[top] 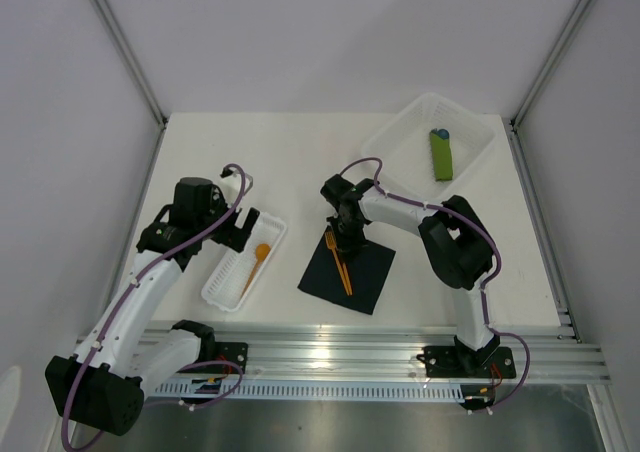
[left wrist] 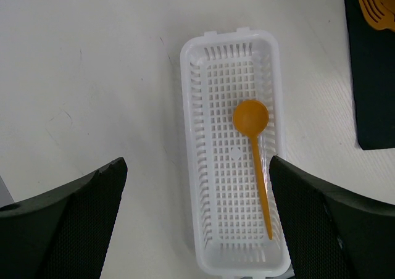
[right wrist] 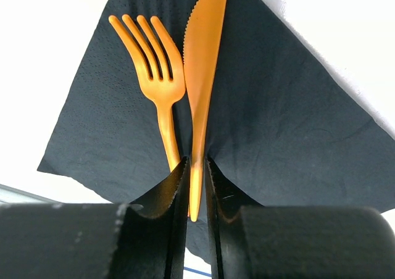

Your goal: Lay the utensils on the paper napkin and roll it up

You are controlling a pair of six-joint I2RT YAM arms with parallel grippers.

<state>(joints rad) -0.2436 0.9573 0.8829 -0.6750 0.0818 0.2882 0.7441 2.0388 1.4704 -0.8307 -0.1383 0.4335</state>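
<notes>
The right gripper point(right wrist: 196, 168) is pictured low over the napkin point(right wrist: 278, 124), its jaws set narrowly to either side of the handle of the knife point(right wrist: 200, 63). Only slivers of gap are seen, and whether the handle is pinched or merely flanked cannot be told. The knife is laid out ahead of the fingertips, blade pointing away. The fork point(right wrist: 157, 75) is seen just to its left, tines level with the blade and the two handles nearly touching beside the left finger. Both pieces are judged to be resting on the black sheet, so the step in hand is taken to be the knife's release. It is best done by parting the jaws evenly, far enough that neither pad drags the handle, and then lifting straight up. That way the knife is not swung against the fork and the thin paper is not snagged or creased. The left gripper point(left wrist: 197, 168) is held wide open and empty above the basket point(left wrist: 191, 137). The spoon point(left wrist: 252, 121) is seen lying inside, just ahead and slightly right of centre between the fingers, bowl pointing away. The spoon is yet to be brought across, and rolling is judged premature until it is laid alongside the other two.
</notes>
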